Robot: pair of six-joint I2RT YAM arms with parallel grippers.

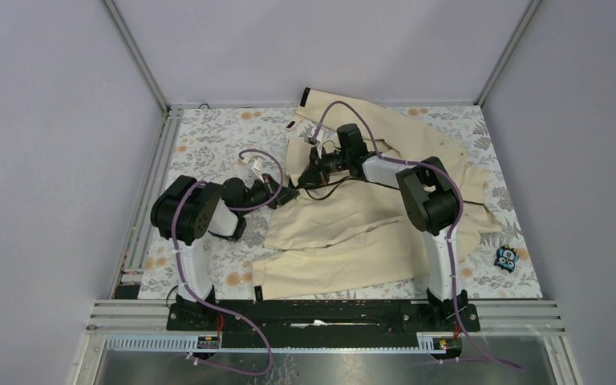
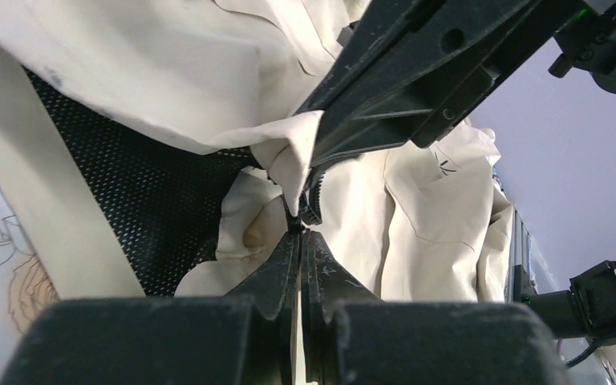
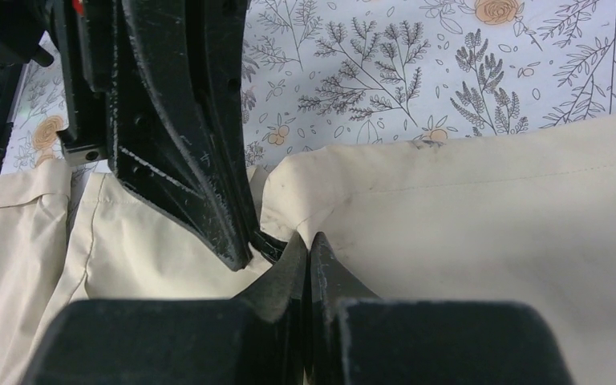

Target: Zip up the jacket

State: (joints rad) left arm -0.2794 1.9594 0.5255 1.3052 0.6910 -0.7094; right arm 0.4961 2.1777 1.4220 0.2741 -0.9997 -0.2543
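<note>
While both wrist cams are mostly cloth, the top view gives the layout, near to far. Base rail (image 1: pixel 329 309) at 6 o'clock, both my arms bolted on it. Jacket (image 1: pixel 353 233) lies rumpled on the flowered table cover (image 1: pixel 208 144), filling the middle and running out to 3 o'clock. One sleeve (image 1: pixel 373 112) reaches up to 12 o'clock. Small blue object (image 1: pixel 506 257) at 4 o'clock, near the jacket's edge; can't tell what it is. Left gripper (image 1: pixel 289 195) sits at the jacket's 9 o'clock edge, about mid-table. Right gripper (image 1: pixel 311 172) is just beside it, at its 1 o'clock, with the arm stretched over the cloth from 3 o'clock.

Left wrist cam: my left fingers (image 2: pixel 277 273) are pressed together, tips nipping a small dark bit at a folded corner of the jacket front. Zipper (image 2: pixel 315 200) teeth show right at the tips, 1 o'clock side. Black mesh lining (image 2: pixel 128 200) at 9 o'clock. Right gripper comes in from 1 o'clock, its tip on the same fold.

Right wrist cam: my right fingers (image 3: pixel 285 277) are also together, tips clamped at the jacket edge where two cloth panels meet. Left gripper enters from 11 o'clock, tip just beside mine. Cover pattern beyond, 12 to 2 o'clock.
</note>
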